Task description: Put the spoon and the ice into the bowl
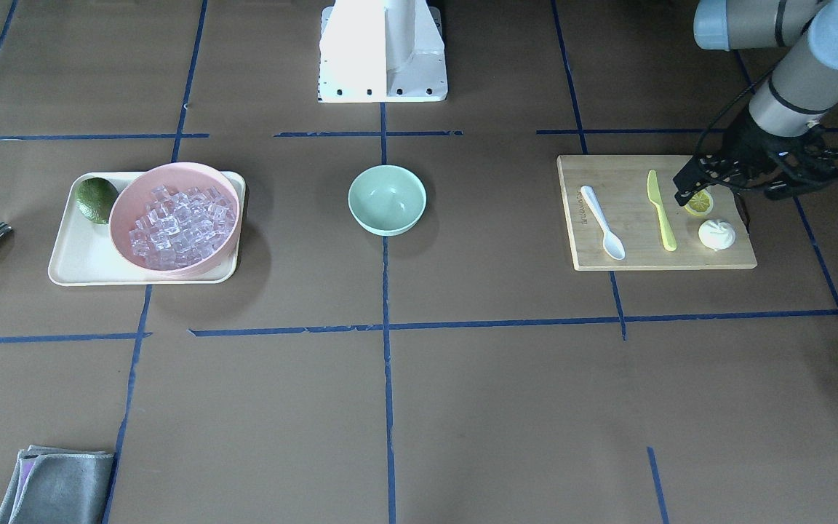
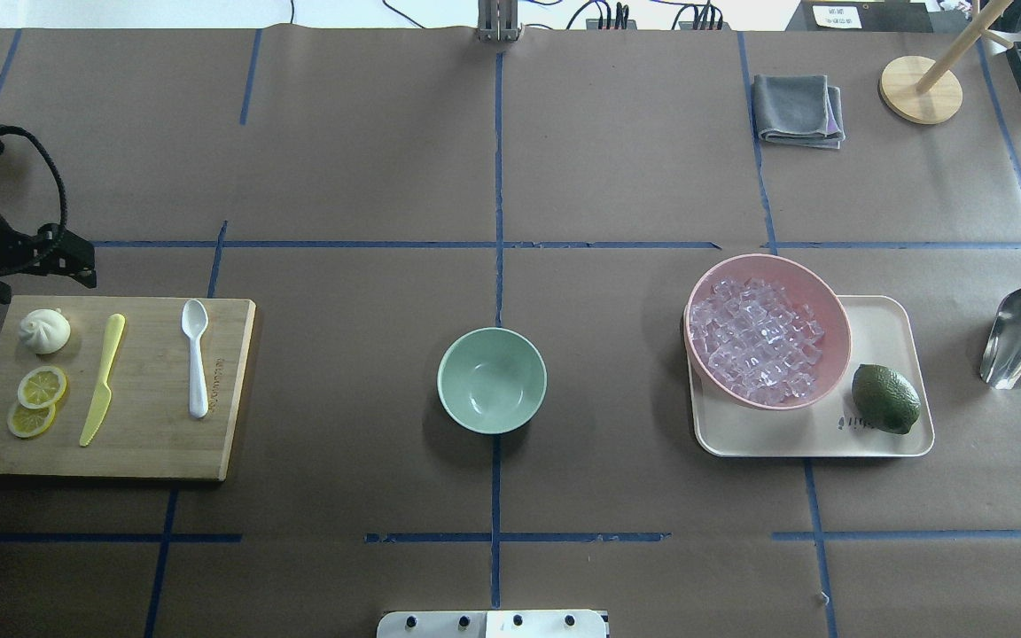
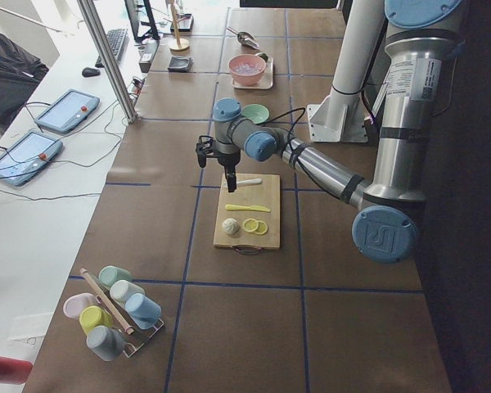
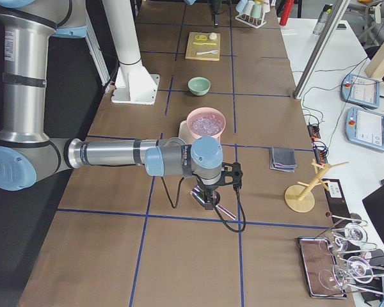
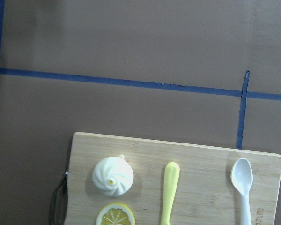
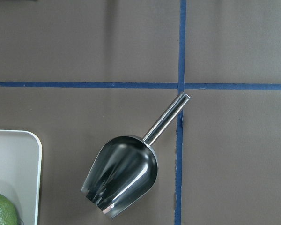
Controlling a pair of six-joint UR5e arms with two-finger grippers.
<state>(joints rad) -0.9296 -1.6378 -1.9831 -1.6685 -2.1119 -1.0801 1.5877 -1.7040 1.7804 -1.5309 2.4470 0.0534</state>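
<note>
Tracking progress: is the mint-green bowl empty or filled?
Empty. The bowl shows a bare inside; the ice is in the pink bowl, the spoon on the board.

Both arms are built of silver-grey tubes joined by rounded housings with pale blue caps. On the left arm (image 3: 327, 170), the big blue cap farthest from the left pincer (image 3: 230, 187) bears a paler UR mark, and the thick tube beyond it carries a white printed label and dark rings. The left pincer is black, with an open, skeletal frame. A thin black cable (image 2: 62, 190) loops out just behind it. The right arm (image 4: 109, 153) has the same grey and blue. The right pincer (image 4: 208, 199) is also black, and a second black cable (image 4: 238, 214) hangs beside it. Far from both pincers stands a white pedestal (image 1: 382, 51), its foot plate edged with dark bolts.
</note>
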